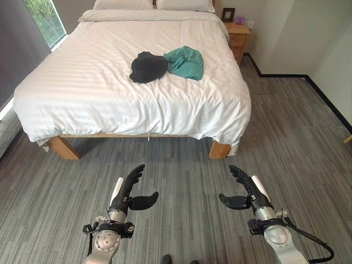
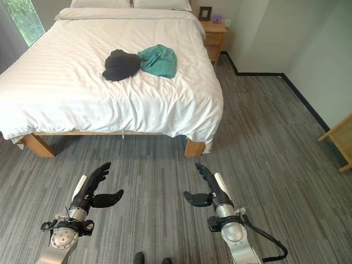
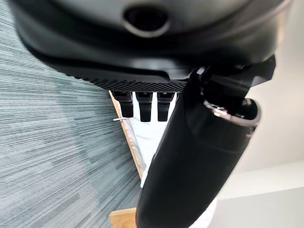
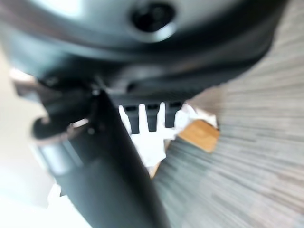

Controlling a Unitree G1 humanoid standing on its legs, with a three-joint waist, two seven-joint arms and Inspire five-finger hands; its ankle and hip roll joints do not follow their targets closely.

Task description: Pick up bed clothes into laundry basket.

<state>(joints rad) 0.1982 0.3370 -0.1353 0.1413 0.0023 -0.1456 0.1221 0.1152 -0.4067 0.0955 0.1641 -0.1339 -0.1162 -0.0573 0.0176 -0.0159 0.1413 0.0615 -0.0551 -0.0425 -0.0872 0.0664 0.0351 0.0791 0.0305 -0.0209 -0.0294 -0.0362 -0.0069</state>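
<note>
The crumpled black garment (image 1: 147, 67) and teal garment (image 1: 185, 61) lie touching on the white-quilted bed (image 1: 82, 93), well ahead of the released, empty left hand (image 1: 130, 192) and right hand (image 1: 242, 190).

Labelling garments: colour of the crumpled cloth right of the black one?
Teal crumpled cloth; left eye view shows it best.

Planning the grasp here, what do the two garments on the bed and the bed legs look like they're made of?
Black garment and teal garment: soft matte fabric, judging by their crumpled folds. Bed legs: apparently light wood with a smooth, warm-toned finish.
</note>
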